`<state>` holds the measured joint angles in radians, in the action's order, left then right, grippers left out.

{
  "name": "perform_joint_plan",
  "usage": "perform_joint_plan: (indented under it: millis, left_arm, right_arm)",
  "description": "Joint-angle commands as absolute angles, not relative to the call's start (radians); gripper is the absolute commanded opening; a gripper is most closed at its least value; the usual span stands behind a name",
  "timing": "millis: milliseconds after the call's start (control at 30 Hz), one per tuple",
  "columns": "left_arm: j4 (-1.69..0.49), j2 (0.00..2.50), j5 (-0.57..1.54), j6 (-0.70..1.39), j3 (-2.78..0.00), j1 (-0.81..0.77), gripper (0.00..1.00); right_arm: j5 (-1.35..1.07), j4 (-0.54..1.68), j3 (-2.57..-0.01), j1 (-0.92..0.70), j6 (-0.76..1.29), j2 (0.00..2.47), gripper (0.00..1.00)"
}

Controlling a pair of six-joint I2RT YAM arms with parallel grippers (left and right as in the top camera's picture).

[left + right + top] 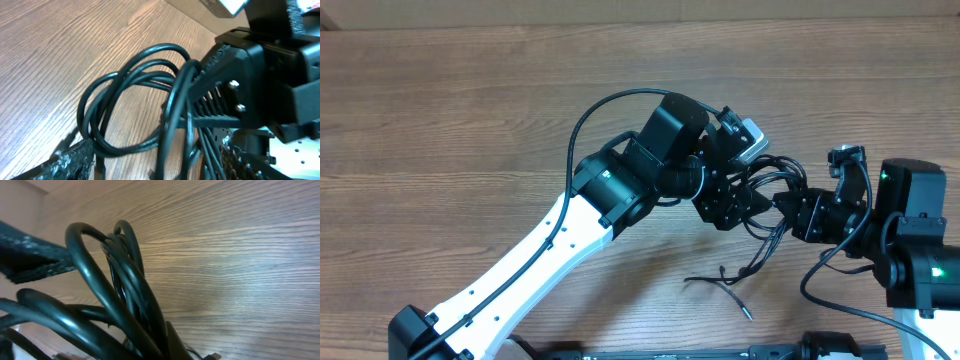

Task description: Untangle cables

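Observation:
A tangled bundle of thin black cables (772, 182) hangs between my two grippers at the middle right of the wooden table. Loose ends (720, 278) trail toward the front, one with a silver tip (748, 313). My left gripper (735, 195) is open. In the left wrist view its fingers (70, 157) stand wide apart with cable loops (125, 105) lying loose between them. My right gripper (788, 205) is shut on the cables from the right. The right wrist view shows the strands (125, 295) bunched at its jaws.
The left arm (550, 250) crosses the table from the front left. The right arm's base (915, 250) stands at the right edge. A black rail (720, 352) runs along the front. Bare wood (450, 110) lies to the left and back.

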<state>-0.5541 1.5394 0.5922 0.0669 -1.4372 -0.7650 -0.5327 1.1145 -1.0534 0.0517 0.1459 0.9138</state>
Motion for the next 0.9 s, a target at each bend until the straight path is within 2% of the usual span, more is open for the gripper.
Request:
perform_joint_plan:
  millis: [0, 133, 167, 200, 233, 267, 300, 333, 367, 400, 433, 467, 500, 533, 633, 833, 867]
  left_arm:
    - [-0.552, 1.545, 0.565, 0.048, -1.455, -0.762, 0.76]
    - [-0.548, 1.545, 0.566, 0.048, -1.455, -0.762, 0.56]
    - [-0.548, 1.545, 0.566, 0.048, -1.455, -0.763, 0.45]
    - [-0.548, 1.545, 0.567, 0.048, -1.455, -0.764, 0.39]
    - [-0.548, 1.545, 0.569, 0.048, -1.455, -0.765, 0.29]
    - [-0.548, 1.545, 0.569, 0.048, -1.455, -0.767, 0.25]
    - [-0.549, 1.545, 0.569, 0.047, -1.455, -0.769, 0.09]
    - [-0.549, 1.545, 0.569, 0.047, -1.455, -0.769, 0.04]
    - [-0.549, 1.545, 0.569, 0.047, -1.455, -0.769, 0.04]
    - [-0.549, 1.545, 0.568, 0.047, -1.455, -0.769, 0.04]
    - [-0.549, 1.545, 0.565, 0.047, -1.455, -0.767, 0.04]
    - [-0.549, 1.545, 0.563, 0.047, -1.455, -0.764, 0.04]
    - [-0.551, 1.545, 0.548, 0.049, -1.455, -0.76, 0.04]
    - [-0.555, 1.545, 0.528, 0.054, -1.455, -0.759, 0.04]
    - [-0.573, 1.545, 0.438, 0.115, -1.455, -0.751, 0.04]
    - [-0.58, 1.545, 0.438, 0.153, -1.455, -0.75, 0.04]
    - [-0.58, 1.544, 0.439, 0.168, -1.455, -0.75, 0.04]
  right_arm:
    - [-0.609, 1.101, -1.079, 0.054, 0.149, 0.91, 0.04]
    - [-0.644, 1.101, -1.079, 0.054, 0.149, 0.91, 0.04]
    - [-0.666, 1.097, -1.079, 0.054, 0.149, 0.91, 0.04]
    - [-0.668, 1.095, -1.079, 0.054, 0.149, 0.91, 0.04]
    - [-0.668, 1.091, -1.079, 0.054, 0.148, 0.91, 0.04]
    - [-0.668, 1.09, -1.079, 0.054, 0.149, 0.91, 0.04]
    - [-0.667, 1.087, -1.079, 0.054, 0.148, 0.91, 0.04]
    - [-0.664, 1.086, -1.079, 0.054, 0.149, 0.91, 0.04]
    - [-0.659, 1.086, -1.079, 0.054, 0.149, 0.91, 0.06]
    - [-0.627, 1.09, -1.079, 0.054, 0.149, 0.91, 0.32]
    - [-0.612, 1.093, -1.079, 0.054, 0.149, 0.91, 0.49]
    - [-0.581, 1.102, -1.079, 0.054, 0.149, 0.91, 0.74]
    - [-0.551, 1.113, -1.079, 0.054, 0.149, 0.91, 0.91]
    - [-0.516, 1.127, -1.079, 0.054, 0.149, 0.91, 1.0]
    - [-0.482, 1.145, -1.079, 0.054, 0.149, 0.91, 1.0]
    - [-0.48, 1.139, -1.079, 0.054, 0.149, 0.91, 1.0]
    - [-0.471, 1.135, -1.079, 0.054, 0.149, 0.91, 0.9]
